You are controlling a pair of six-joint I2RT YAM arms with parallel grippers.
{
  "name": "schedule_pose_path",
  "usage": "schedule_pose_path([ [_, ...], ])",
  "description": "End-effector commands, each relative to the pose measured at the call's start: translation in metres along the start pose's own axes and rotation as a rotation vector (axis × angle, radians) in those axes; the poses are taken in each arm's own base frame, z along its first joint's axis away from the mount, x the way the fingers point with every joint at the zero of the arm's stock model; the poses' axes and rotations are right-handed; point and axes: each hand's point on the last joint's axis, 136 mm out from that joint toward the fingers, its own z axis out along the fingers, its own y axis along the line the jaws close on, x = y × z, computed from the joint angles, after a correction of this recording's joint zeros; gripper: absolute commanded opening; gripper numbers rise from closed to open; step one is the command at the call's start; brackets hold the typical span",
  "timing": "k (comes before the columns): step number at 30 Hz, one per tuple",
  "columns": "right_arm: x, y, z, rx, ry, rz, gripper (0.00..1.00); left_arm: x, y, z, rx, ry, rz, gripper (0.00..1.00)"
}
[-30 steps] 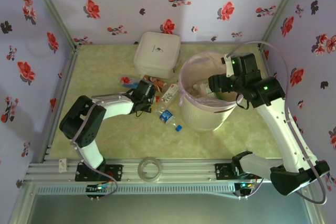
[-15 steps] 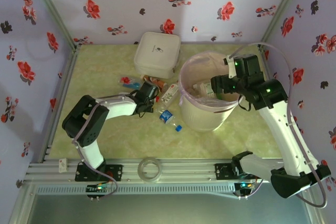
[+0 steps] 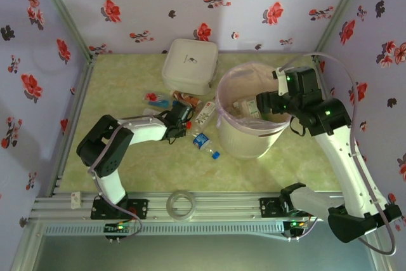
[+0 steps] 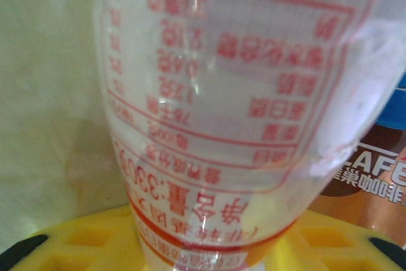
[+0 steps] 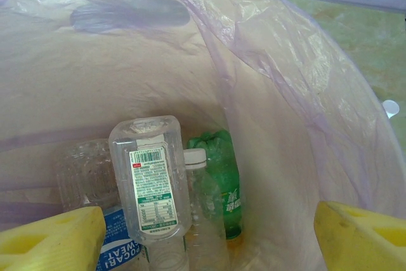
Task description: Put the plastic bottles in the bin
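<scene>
A clear plastic bottle (image 4: 228, 93) with red print lies between the yellow fingers (image 4: 76, 245) of my left gripper (image 4: 209, 245), which are still closing on it. From above, the left gripper (image 3: 184, 119) is low among the bottles left of the bin. A blue-labelled bottle (image 3: 204, 142), a white-labelled one (image 3: 204, 113) and a red-capped one (image 3: 155, 99) lie on the table. My right gripper (image 3: 266, 103) hangs open over the cream bin (image 3: 250, 143), nothing between its fingers (image 5: 57, 239). Inside lie a clear bottle (image 5: 150, 182), a green bottle (image 5: 222, 182) and a blue-labelled one (image 5: 120, 249).
A square white box (image 3: 189, 65) with a lid stands behind the bottles, close to the bin's left rim. A clear tape ring (image 3: 180, 204) rests on the front rail. The pink liner (image 5: 285, 49) drapes the bin's inner wall. Flowered walls close three sides.
My left gripper pushed a little right into the bottles and its jaws closed in on the clear bottle. The right gripper drifted slightly right, open above the bin.
</scene>
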Motion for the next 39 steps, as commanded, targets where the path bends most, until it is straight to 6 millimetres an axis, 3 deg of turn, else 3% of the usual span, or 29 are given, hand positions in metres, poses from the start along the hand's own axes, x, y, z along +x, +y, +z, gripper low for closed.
schedule_pose_path([
  [1, -0.004, -0.004, -0.010, 0.011, -0.036, -0.004, 0.86, -0.005, 0.003, 0.016, 0.034, -0.013, -0.127, 0.45],
  [16, -0.027, 0.008, -0.030, -0.069, -0.131, 0.043, 0.86, -0.048, -0.031, -0.063, 0.191, -0.158, 0.020, 0.31],
  [20, -0.037, 0.018, -0.035, -0.129, -0.154, 0.060, 0.85, -0.052, -0.049, -0.088, 0.212, -0.188, 0.241, 0.26],
  [25, -0.051, 0.032, -0.040, -0.213, -0.184, 0.081, 0.85, -0.059, -0.058, -0.115, 0.216, -0.214, 0.472, 0.08],
  [29, -0.065, 0.048, -0.046, -0.304, -0.213, 0.095, 0.85, -0.066, -0.063, -0.138, 0.260, -0.233, 0.650, 0.07],
  [35, -0.092, 0.086, -0.057, -0.492, -0.257, 0.110, 0.85, -0.046, -0.084, -0.181, 0.478, -0.171, 0.991, 0.04],
  [39, -0.105, 0.115, -0.058, -0.560, -0.264, 0.067, 0.86, -0.030, -0.085, -0.206, 0.510, -0.091, 1.213, 0.02],
])
